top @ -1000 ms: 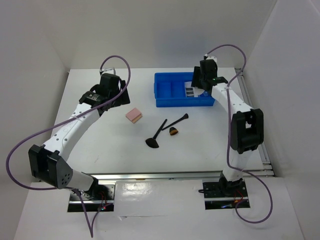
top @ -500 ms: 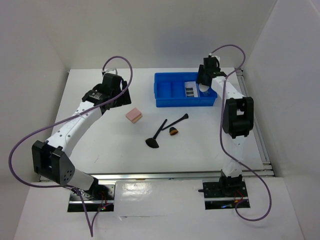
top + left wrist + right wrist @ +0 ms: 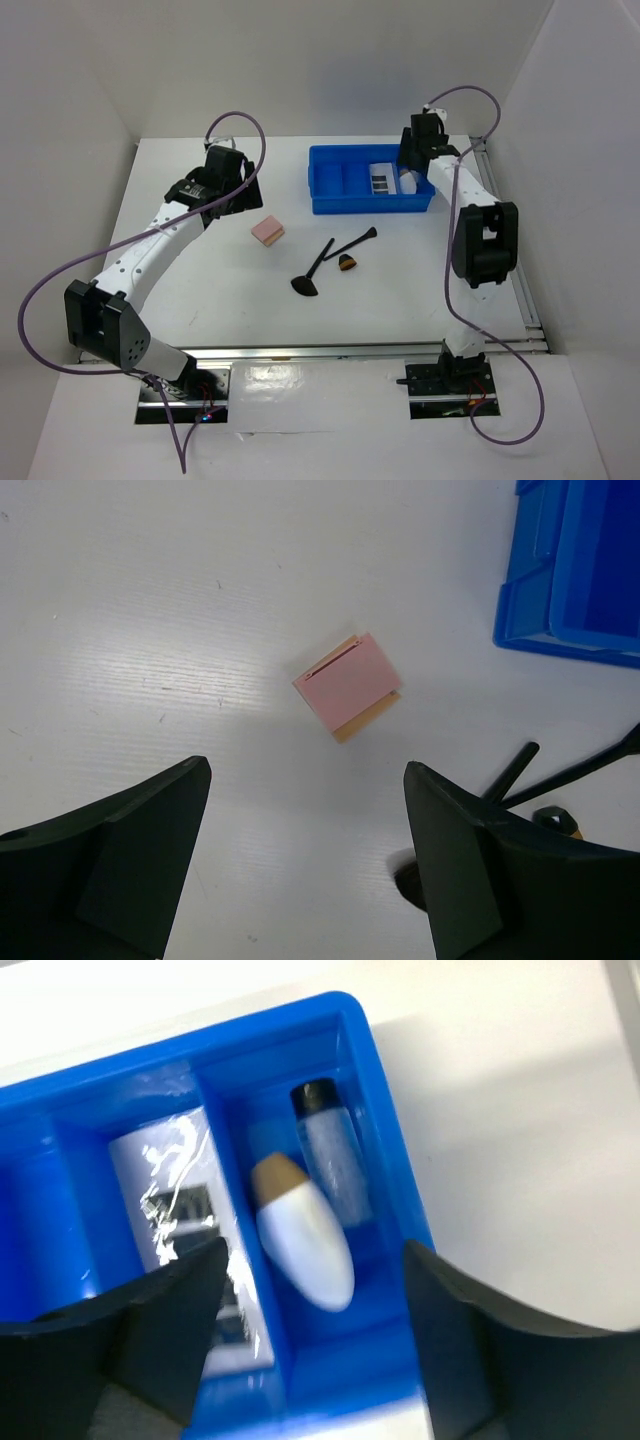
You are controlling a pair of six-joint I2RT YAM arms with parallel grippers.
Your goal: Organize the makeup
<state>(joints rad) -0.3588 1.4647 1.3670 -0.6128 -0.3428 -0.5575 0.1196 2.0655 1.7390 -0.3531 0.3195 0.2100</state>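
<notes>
The pink square sponge (image 3: pixel 267 231) lies on the table; in the left wrist view it (image 3: pixel 348 683) sits ahead of my open, empty left gripper (image 3: pixel 305 825). Thin black brushes (image 3: pixel 322 264) and a stubby orange-brown brush (image 3: pixel 347 262) lie mid-table. My right gripper (image 3: pixel 315 1335) is open and empty above the blue bin's (image 3: pixel 320 195) right compartment, where the white egg-shaped piece (image 3: pixel 303 1243) and a clear black-capped tube (image 3: pixel 330 1150) lie. The pale palette (image 3: pixel 185 1220) with black rectangles lies in the adjacent compartment.
The blue bin (image 3: pixel 385 1160) stands at the back right of the table, near the right rail (image 3: pixel 505 230). White walls enclose the table on three sides. The left arm (image 3: pixel 150 245) stretches across the left half of the table.
My right arm has straightened and its wrist moved slightly right and back over the bin's right end. The left gripper has barely shifted near the sponge.
</notes>
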